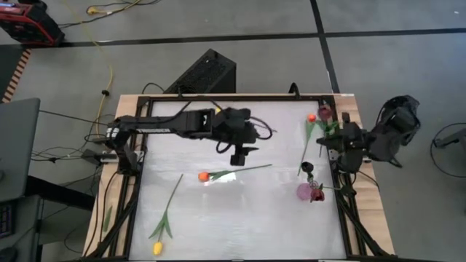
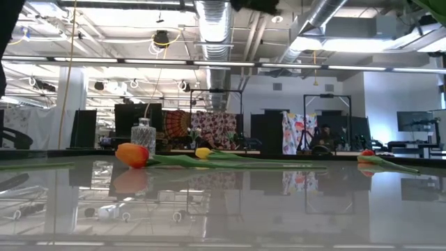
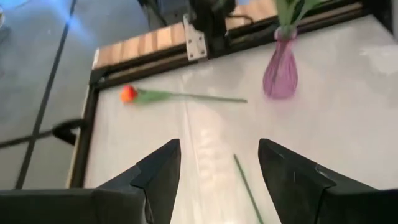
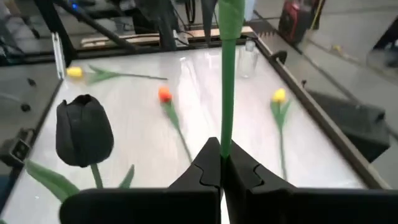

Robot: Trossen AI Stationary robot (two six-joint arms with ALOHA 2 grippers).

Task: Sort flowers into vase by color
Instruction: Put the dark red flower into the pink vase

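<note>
White tabletop [image 1: 240, 218] fills the middle of the high view, framed by a dark rail. Near its centre lies an orange tulip [image 1: 203, 176], stem pointing right; just above it hangs the left gripper [image 1: 238, 156], its two dark fingers [image 3: 158, 171] spread wide with nothing between them, only a loose bit of stem on the surface beneath. At the lower left of the table lies a yellow tulip [image 1: 156, 248], its stem running up toward the centre. Along the right edge stands a purple vase [image 1: 305, 191] with a dark flower in it, and another orange tulip [image 1: 312, 117] lies near the upper right corner. The right gripper [image 4: 221, 163] sits at that right edge, clenched on a green stem [image 4: 226, 74] that rises straight up between its fingers; the head of that flower is cut off, possibly the maroon one [image 1: 325, 112] above it. A clear glass vase [image 2: 143, 134] stands left of centre in the low view.
</note>
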